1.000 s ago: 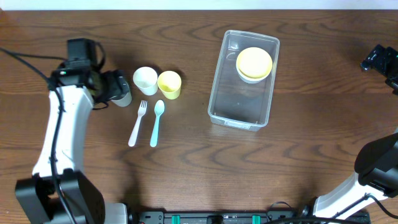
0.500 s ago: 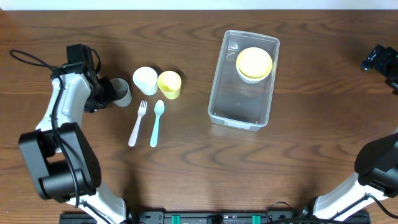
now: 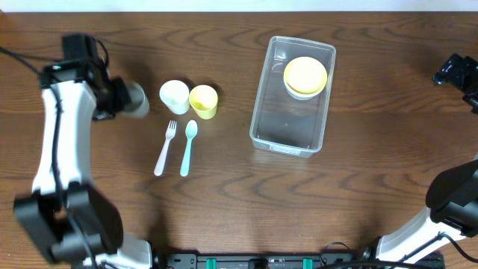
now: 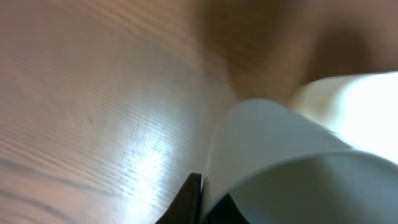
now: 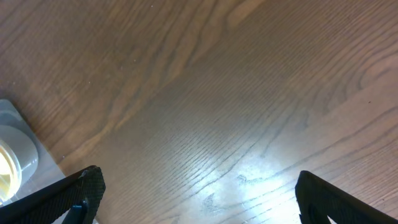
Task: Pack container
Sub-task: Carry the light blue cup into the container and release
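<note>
The clear container (image 3: 287, 128) stands right of centre on the table, with a yellow bowl (image 3: 305, 75) stacked on a white one at its far end. My left gripper (image 3: 122, 99) is shut on the wall of a grey cup (image 3: 137, 99), which looks blurred at the far left. In the left wrist view the cup (image 4: 280, 155) fills the lower right, and my left gripper (image 4: 208, 198) pinches its rim, one finger inside and one outside. My right gripper (image 3: 454, 72) stands open at the far right; the right wrist view shows the right gripper (image 5: 196, 190) over bare wood.
A white cup (image 3: 174, 96) and a yellow cup (image 3: 203, 101) stand side by side just right of the grey cup. In front of them lie a white fork (image 3: 164, 148) and a light blue spoon (image 3: 187, 147). The container's corner (image 5: 9, 134) shows at the left edge of the right wrist view.
My left gripper has shut on the grey cup's wall, and the cup has shifted a little up and to the left with it. The right arm has not moved.
</note>
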`<state>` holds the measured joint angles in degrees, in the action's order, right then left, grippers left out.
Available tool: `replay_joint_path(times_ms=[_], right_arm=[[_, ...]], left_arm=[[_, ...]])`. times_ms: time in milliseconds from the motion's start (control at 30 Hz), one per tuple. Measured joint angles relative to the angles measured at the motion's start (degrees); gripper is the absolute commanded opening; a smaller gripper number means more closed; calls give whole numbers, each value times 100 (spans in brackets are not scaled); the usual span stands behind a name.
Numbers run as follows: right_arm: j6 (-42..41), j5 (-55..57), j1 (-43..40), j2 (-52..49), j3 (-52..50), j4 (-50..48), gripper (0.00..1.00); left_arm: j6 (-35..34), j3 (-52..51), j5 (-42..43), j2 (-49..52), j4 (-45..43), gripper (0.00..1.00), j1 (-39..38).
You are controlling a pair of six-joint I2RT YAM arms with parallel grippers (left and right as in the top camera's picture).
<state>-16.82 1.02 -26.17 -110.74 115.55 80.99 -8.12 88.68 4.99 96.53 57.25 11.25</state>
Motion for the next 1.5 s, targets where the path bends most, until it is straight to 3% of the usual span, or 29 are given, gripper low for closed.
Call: replay_joint_path(times_ms=[133,300,433,600,833,1100,1300,1500], right_arm=[[0,2,0,0,0,0,99],[0,0,0,0,0,2,99],[0,0,0,0,0,0,99],[0,0,0,0,0,0,99],[0,0,0,0,0,0,99],[0,0,0,0,0,0,99],[0,0,0,0,0,0,99],[0,0,0,0,0,0,99]], left_arm=[[289,750,411,-946,-17,6,-671],[540,986,710,-1641,-667,6,-2352],[632,990,564,-1237,-1355,6,-3510],[927,986,243,13,-1705,6,-4424],[1167,927,59,1504,-1816,6,-4719],[1250,922,11,2184,-2212,7,-4649],[1274,922,-37,2371,-2334,32,-4634],[1290,1016,-76,2376,-2050,44,-4518]])
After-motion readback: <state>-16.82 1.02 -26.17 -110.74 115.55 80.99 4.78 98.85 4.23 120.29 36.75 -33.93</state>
